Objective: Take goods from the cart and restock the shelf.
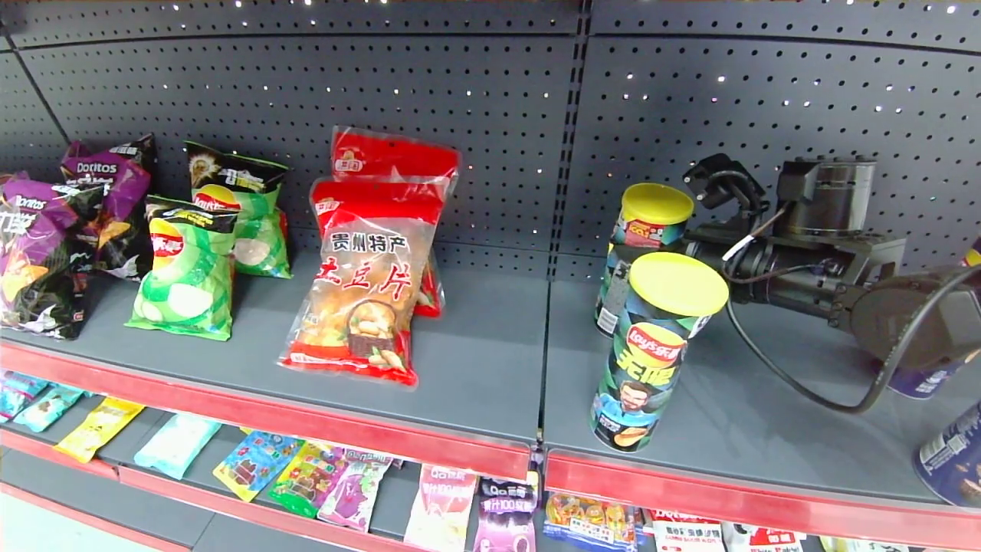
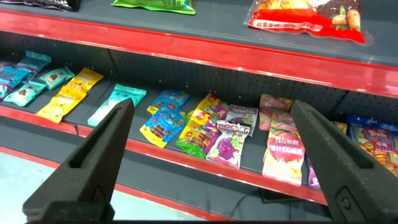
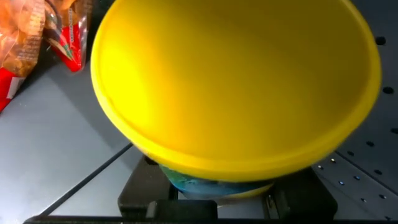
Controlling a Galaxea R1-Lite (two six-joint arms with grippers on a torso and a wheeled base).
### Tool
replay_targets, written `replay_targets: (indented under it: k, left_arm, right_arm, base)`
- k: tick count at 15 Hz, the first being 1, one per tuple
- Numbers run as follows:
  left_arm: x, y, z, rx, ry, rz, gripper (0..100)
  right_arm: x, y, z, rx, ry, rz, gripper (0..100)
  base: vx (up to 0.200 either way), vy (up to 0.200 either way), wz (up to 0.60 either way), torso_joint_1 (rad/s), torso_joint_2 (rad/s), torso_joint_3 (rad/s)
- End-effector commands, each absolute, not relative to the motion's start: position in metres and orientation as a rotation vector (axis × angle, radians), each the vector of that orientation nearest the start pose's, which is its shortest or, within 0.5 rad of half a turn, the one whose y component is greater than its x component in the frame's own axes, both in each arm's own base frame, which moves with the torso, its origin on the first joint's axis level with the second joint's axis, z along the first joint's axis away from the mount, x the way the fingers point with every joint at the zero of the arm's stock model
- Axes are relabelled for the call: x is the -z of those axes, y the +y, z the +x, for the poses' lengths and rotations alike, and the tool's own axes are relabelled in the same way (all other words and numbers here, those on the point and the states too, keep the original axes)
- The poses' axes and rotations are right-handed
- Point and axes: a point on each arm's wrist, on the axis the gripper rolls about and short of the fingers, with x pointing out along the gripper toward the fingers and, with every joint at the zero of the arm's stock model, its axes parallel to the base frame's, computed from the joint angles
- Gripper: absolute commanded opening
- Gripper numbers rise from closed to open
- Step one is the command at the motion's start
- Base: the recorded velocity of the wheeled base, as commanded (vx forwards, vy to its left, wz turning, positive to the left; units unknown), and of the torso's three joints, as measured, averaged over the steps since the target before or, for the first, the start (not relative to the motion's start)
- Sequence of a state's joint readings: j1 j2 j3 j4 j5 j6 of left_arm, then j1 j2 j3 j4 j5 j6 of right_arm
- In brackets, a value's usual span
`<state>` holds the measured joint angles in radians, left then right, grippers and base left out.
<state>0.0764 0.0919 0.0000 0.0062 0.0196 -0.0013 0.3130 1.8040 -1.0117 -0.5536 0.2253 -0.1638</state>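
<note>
While the right arm is stretching level across the shelf [image 1: 475, 360] from the right, the right gripper [image 1: 701, 218] is sitting at the rear can [image 1: 651, 218], clamping it. The left gripper [image 2: 212, 106] is hanging wide open, holding nothing, facing the packets [image 2: 217, 134] one level down. Two yellow-lidded cans are standing upright, the front can [image 1: 651, 353] just before the rear one. Two red bags [image 1: 360, 299], two green bags [image 1: 188, 284] and two purple bags [image 1: 46, 253] are resting farther left.

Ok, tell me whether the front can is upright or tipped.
Upright: the front can stands on its base on the shelf, yellow lid up.
</note>
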Motion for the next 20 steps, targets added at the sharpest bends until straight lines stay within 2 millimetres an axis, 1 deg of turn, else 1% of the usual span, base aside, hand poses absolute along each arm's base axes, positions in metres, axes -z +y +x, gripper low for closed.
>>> replay_targets:
  k: [1, 5, 8, 12, 19, 20]
  left_arm:
    - [-0.0767, -0.0008, -0.0157, -0.097, 0.100, -0.004, 100]
    - [-0.0767, -0.0008, -0.0157, -0.097, 0.100, -0.004, 100]
    - [-0.0767, -0.0008, -0.0157, -0.097, 0.100, -0.004, 100]
    - [-0.0767, -0.0008, -0.0157, -0.097, 0.100, -0.004, 100]
    - [-0.0767, -0.0008, -0.0157, -0.097, 0.100, -0.004, 100]
    - [-0.0767, -0.0008, -0.0157, -0.097, 0.100, -0.004, 100]
  right_arm:
    - [-0.1969, 0.1105, 0.3253, -0.555, 0.199, -0.170, 0]
    - [-0.2021, 0.1074, 0.3196, -0.544, 0.188, -0.173, 0]
    - [-0.2025, 0.1067, 0.3190, -0.541, 0.188, -0.173, 0]
    - [-0.1981, 0.1079, 0.3175, -0.552, 0.201, -0.174, 0]
    - [-0.1968, 0.1134, 0.3171, -0.573, 0.202, -0.171, 0]
    - [-0.1940, 0.1135, 0.3175, -0.574, 0.211, -0.173, 0]
  base:
    - [0.000, 0.000, 0.00, 0.000, 0.00, 0.000]
    - [0.000, 0.000, 0.00, 0.000, 0.00, 0.000]
    - [0.000, 0.000, 0.00, 0.000, 0.00, 0.000]
    - [0.000, 0.000, 0.00, 0.000, 0.00, 0.000]
    - [0.000, 0.000, 0.00, 0.000, 0.00, 0.000]
    - [0.000, 0.000, 0.00, 0.000, 0.00, 0.000]
